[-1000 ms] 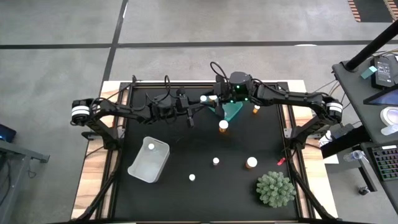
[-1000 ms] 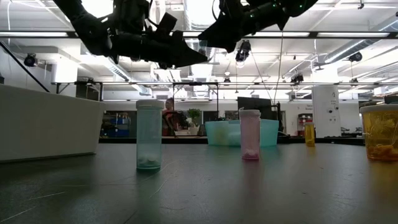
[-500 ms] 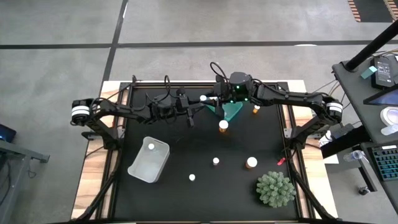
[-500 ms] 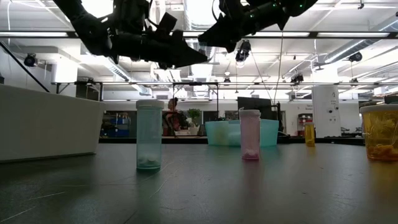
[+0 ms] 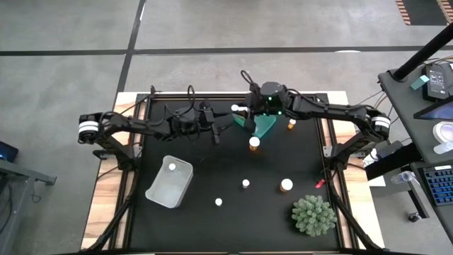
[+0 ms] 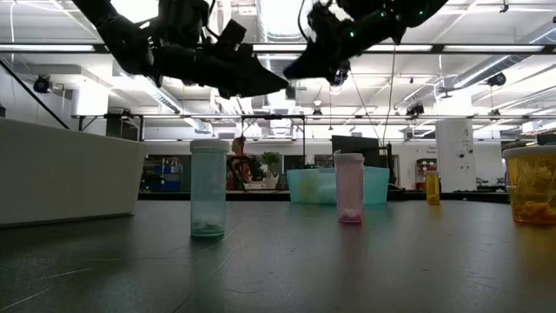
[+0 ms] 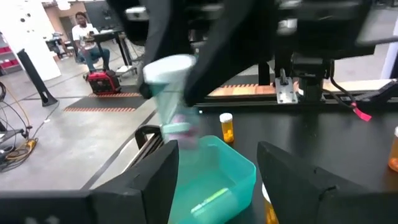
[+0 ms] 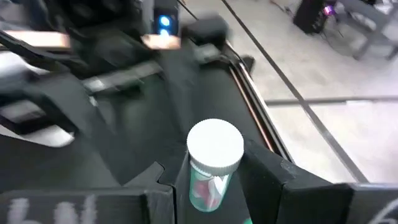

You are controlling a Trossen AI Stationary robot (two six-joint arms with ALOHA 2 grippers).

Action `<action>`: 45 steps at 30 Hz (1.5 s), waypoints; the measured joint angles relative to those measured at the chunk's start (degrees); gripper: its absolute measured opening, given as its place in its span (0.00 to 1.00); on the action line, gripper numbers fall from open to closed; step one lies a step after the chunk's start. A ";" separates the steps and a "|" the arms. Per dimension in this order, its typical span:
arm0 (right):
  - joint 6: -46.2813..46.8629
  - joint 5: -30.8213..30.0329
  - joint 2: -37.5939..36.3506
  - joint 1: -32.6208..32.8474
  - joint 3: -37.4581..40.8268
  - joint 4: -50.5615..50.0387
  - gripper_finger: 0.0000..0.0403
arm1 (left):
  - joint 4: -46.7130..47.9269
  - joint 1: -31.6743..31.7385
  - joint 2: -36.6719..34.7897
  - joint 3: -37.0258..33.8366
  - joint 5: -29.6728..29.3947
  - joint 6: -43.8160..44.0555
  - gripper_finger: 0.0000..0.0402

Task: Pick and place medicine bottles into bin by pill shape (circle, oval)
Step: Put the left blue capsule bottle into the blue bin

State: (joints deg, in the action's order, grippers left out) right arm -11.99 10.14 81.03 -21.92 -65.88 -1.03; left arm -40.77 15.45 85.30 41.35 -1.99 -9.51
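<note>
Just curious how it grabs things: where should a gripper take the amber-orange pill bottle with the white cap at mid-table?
Probably from straight above, closing on opposite sides of the amber-orange pill bottle near its top: it seems upright, round, with nothing close beside it.

White-capped clear bottle [image 8: 213, 165] upright between right gripper [image 8: 208, 186] jaws, above teal bin [image 5: 265, 125]; contents probably pinkish. Other bottles upright, scattered on desk [image 5: 212, 170].
</note>
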 joint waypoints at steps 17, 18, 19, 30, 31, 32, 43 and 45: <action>6.80 0.08 -0.07 -13.93 15.74 7.75 0.26 | 0.79 5.85 -6.76 -0.04 0.02 -3.12 0.51; 8.00 -0.09 -0.07 -14.56 16.78 9.23 0.26 | 0.71 6.30 -6.90 0.11 0.01 -3.13 0.51; 8.66 -0.09 -0.07 -15.02 17.90 10.56 0.26 | 0.76 6.81 -7.20 0.24 0.02 -3.13 0.51; 14.01 -0.48 -0.07 -15.31 26.93 21.01 0.27 | 0.33 13.32 -8.46 5.12 0.03 -3.46 0.51; 14.18 -1.10 -0.07 -15.32 27.84 22.25 0.27 | 0.37 13.75 -8.49 5.53 0.01 -3.46 0.51; 14.24 -1.33 -0.07 -15.35 28.85 23.78 0.27 | 0.37 14.19 -8.49 5.89 -0.01 -3.46 0.51; 11.90 -1.38 1.01 -15.35 34.61 34.74 0.27 | -6.45 16.71 -8.53 6.09 0.01 -3.46 0.51; 11.48 -1.34 2.31 -15.35 34.34 35.06 0.27 | -7.15 16.87 -8.53 6.09 0.00 -3.46 0.51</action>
State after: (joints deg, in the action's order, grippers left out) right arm -0.51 8.80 83.35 -37.27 -31.54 34.03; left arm -47.93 32.32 76.77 47.44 -1.99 -12.98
